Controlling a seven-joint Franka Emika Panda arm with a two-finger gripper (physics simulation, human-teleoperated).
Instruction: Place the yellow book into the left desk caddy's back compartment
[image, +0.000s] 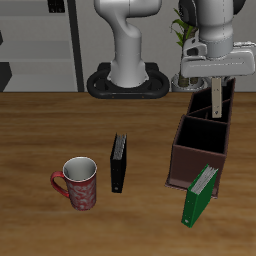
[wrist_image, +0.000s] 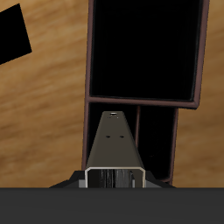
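- The gripper (image: 216, 80) hangs above the left desk caddy (image: 200, 140), clenched on the yellow book (image: 216, 98); the book hangs upright and thin, its lower end over a slot toward the caddy's back part; which slot exactly I cannot tell.
- In the wrist view the yellow book (wrist_image: 115, 144) looks like a smooth dull tan slab, narrow toward its far end.
- The left desk caddy (wrist_image: 144, 52) is a long dark brown box with black, deep hollows.
- A green-and-white book (image: 199, 195) leans against the caddy's front end; a slim black book (image: 118, 162) stands upright; a red patterned mug (image: 77, 182) stands near the front edge.
- The table (image: 40, 130) is warm wood with visible grain; behind it are grey cabinets and a green plant (image: 181, 30).
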